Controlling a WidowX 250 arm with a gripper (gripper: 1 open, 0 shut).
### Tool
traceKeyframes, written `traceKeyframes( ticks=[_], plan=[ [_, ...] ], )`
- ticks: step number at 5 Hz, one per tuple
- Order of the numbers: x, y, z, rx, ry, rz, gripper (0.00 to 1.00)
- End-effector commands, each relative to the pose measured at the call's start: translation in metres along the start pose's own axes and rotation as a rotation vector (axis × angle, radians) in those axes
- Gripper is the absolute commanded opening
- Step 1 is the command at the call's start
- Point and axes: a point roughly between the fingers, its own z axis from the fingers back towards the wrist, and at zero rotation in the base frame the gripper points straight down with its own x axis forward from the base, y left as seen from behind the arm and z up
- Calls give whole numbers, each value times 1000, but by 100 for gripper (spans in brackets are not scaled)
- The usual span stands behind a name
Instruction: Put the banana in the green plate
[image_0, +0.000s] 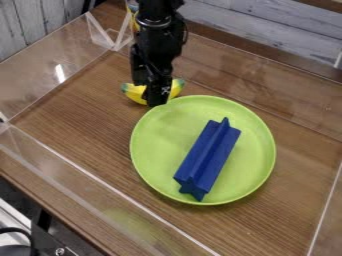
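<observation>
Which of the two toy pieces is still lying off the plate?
The banana: small, yellow, on the wooden table just beyond the green plate's rim, under the open gripper. The long blue block lies on the plate.

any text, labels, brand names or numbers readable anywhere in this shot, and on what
None can be read.
The banana, green plate and blue block carry no markings.
A yellow object behind the arm may bear a print, but it is too blurred to read.
</observation>
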Motion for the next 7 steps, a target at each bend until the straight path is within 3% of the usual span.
traceKeyframes(
  ticks=[1,4,7],
  plan=[
    [-1,9,16,49,-54,11,100],
    [0,16,10,57,-74,-6,100],
    [16,40,-8,65,-82,-1,100]
  ],
)
